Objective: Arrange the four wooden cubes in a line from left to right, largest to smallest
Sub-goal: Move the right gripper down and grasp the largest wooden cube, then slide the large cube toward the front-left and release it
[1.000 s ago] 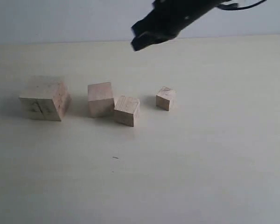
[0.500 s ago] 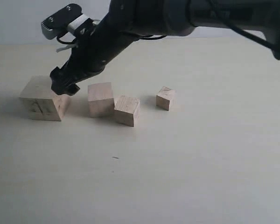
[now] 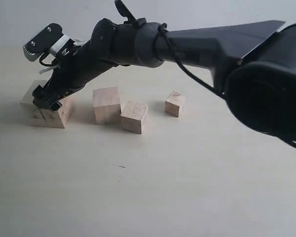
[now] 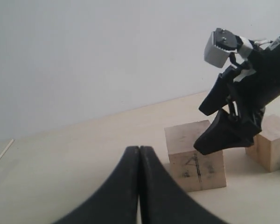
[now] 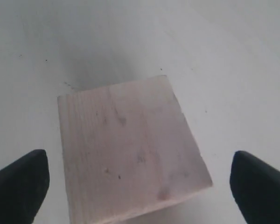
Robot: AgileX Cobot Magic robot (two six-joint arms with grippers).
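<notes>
Reaching toward the left edge of the table (image 3: 197,187), the right gripper (image 3: 46,98) is being held spread wide directly over the largest cube (image 3: 45,118), which is lying between its jaws.

The right gripper (image 3: 45,98), a second ago high above the middle of the table (image 3: 187,173), now sits low over the largest cube (image 3: 52,118) at the left end of the row. It is farther left on that cube than half a second ago. The right arm (image 3: 202,44) now stretches across the whole exterior view, its dark bulk filling the right side.
</notes>
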